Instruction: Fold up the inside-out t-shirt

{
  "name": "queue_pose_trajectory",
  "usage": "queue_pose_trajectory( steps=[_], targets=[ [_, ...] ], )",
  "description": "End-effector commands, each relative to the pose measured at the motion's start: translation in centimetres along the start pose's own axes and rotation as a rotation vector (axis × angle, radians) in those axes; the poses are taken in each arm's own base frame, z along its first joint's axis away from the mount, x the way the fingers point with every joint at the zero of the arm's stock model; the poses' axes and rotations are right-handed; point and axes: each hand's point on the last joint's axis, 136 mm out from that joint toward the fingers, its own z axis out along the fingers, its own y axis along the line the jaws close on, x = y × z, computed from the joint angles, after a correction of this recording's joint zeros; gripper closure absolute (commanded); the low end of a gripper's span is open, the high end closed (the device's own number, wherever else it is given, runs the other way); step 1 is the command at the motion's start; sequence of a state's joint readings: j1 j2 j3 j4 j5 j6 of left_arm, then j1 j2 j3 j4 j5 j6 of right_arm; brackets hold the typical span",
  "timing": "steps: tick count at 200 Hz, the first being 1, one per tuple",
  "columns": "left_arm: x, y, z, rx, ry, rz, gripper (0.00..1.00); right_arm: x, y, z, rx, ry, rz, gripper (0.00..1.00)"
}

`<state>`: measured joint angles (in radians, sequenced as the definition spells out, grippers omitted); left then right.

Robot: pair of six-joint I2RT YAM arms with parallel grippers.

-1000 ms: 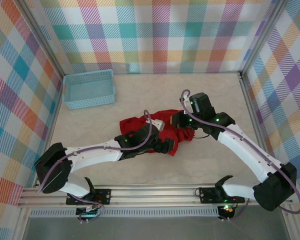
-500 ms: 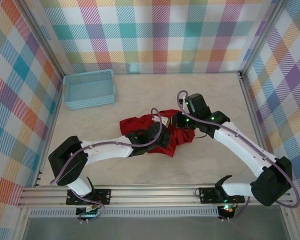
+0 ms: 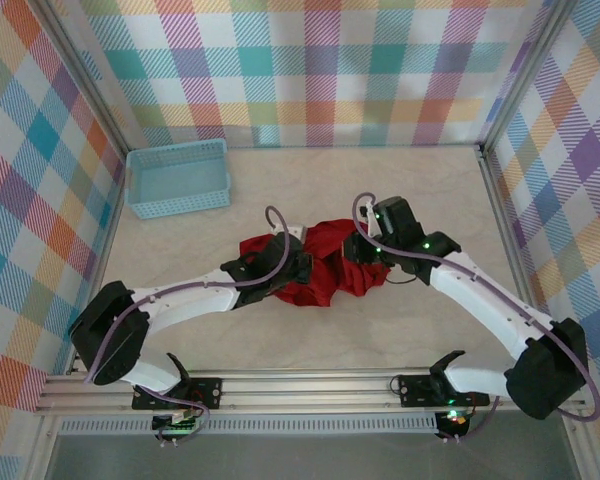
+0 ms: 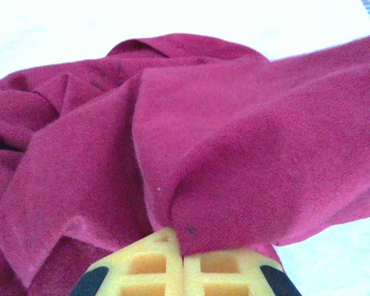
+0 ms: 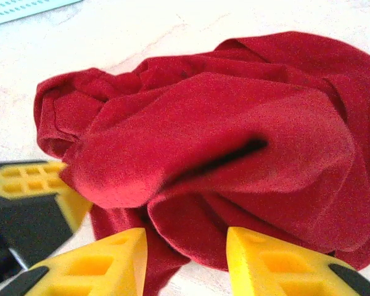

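Observation:
The inside-out t-shirt (image 3: 325, 285) is a crumpled red heap in the middle of the table. My left gripper (image 3: 302, 270) sits at the heap's left side. In the left wrist view its yellow fingers (image 4: 154, 262) are shut on a pinched fold of the red t-shirt (image 4: 222, 160). My right gripper (image 3: 350, 256) is at the heap's right side. In the right wrist view that gripper (image 5: 186, 250) is open, straddling a hanging fold of the t-shirt (image 5: 222, 142) without clamping it. The left gripper's finger (image 5: 31, 182) shows at the left there.
A light-blue basket (image 3: 177, 178) stands at the back left, well apart from the shirt. Plaid walls enclose the table on three sides. Bare marbled tabletop (image 3: 280, 340) lies between the shirt and the arm bases.
My left gripper has shut on the shirt. My right gripper has opened and let go of the fold it held. The heap has bunched tighter.

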<state>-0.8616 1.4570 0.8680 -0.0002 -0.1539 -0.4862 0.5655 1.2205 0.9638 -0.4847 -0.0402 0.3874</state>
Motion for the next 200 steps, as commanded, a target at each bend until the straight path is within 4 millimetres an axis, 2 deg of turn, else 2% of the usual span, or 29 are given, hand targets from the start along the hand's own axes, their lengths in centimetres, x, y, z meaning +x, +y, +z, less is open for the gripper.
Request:
queue_pose_trajectory(
  steps=[1, 20, 40, 54, 61, 81, 116, 138, 159, 170, 187, 200],
  targets=[
    [-1.0, -0.3, -1.1, 0.044, -0.007, -0.030, 1.00, 0.3, 0.5, 1.5, -0.060, -0.007, -0.037, 0.60],
    [-1.7, -0.3, -1.3, 0.048, -0.007, -0.035, 1.00, 0.7, 0.9, 3.0, -0.095, 0.021, -0.032, 0.60],
    [-2.2, -0.2, -1.7, 0.040, -0.006, -0.016, 1.00, 0.5, 0.9, 3.6, -0.090, 0.017, -0.034, 0.61],
    [-2.8, 0.3, -2.2, 0.020, -0.015, -0.010, 1.00, 0.1, -0.8, 3.6, 0.015, 0.016, -0.031, 0.79],
    [-3.3, 0.8, -2.7, 0.006, -0.021, -0.018, 1.00, 0.1, -1.5, 3.4, 0.060, 0.014, -0.033, 0.85],
    [-5.1, 2.6, -4.3, -0.026, -0.050, -0.052, 1.00, 0.2, -2.8, 1.6, 0.131, -0.015, -0.065, 1.00],
    [-8.1, 3.8, -8.1, -0.038, -0.121, -0.057, 1.00, 0.9, -3.0, -1.8, 0.134, -0.062, -0.102, 1.00],
    [-9.3, 4.0, -10.7, -0.054, -0.147, -0.043, 1.00, 1.0, -1.7, -4.5, 0.069, -0.100, -0.126, 1.00],
    [-10.8, 3.5, -13.6, -0.038, -0.200, -0.028, 1.00, 0.6, 0.1, -8.0, -0.011, -0.166, -0.160, 1.00],
    [-11.3, 3.2, -14.8, -0.024, -0.222, -0.019, 1.00, 0.4, 0.1, -9.5, -0.011, -0.196, -0.167, 1.00],
    [-11.3, 3.5, -15.0, -0.036, -0.230, -0.016, 1.00, 0.4, -1.6, -10.2, 0.071, -0.200, -0.120, 1.00],
    [-10.6, 5.3, -13.3, -0.110, -0.180, -0.038, 1.00, 1.2, -3.3, -8.6, 0.119, -0.145, -0.043, 1.00]
  ],
)
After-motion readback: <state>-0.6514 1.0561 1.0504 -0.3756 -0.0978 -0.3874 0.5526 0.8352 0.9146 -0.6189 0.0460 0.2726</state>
